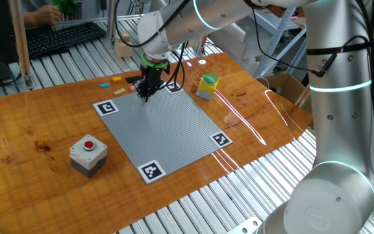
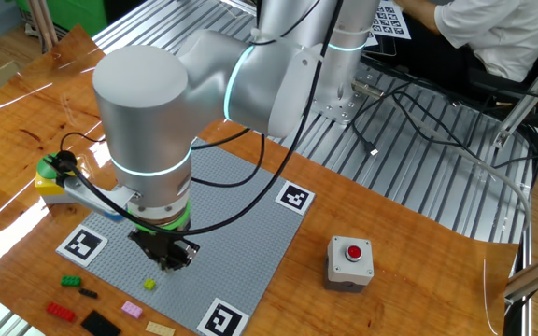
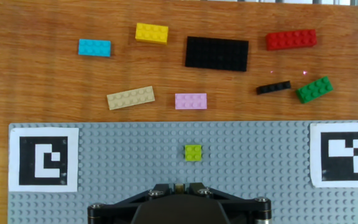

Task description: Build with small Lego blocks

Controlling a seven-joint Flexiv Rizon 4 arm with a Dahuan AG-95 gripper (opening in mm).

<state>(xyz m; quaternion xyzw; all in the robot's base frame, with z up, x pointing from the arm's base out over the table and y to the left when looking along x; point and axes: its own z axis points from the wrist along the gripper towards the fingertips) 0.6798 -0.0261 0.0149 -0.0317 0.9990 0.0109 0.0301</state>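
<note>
Closest to the hand camera, the gripper (image 3: 180, 186) points straight down over the grey studded plate (image 3: 104, 199) with its fingers drawn together and nothing between them. Just ahead of it one yellow-green brick (image 3: 193, 152) sits alone on the plate, square and four-studded. Past the plate's edge, eight more small Lego blocks lie loose on the bare wood: a blue brick (image 3: 94, 47), a yellow brick (image 3: 151, 32), a wide black plate (image 3: 217, 53), a long red brick (image 3: 291, 40), a thin black strip (image 3: 273, 88), a green brick (image 3: 314, 89), a pink plate (image 3: 191, 101) and a tan plate (image 3: 130, 98), all glossy plastic. Four black-and-white marker squares (image 1: 151, 171) occupy the plate's corners. Glossy varnished wooden boards (image 1: 37, 130) form the tabletop, laid over ribbed metal profiles (image 1: 193, 208). One grey box with a red button (image 1: 87, 155) and one yellow-and-green capped grey box (image 1: 206, 86) stand on the wood.
</note>
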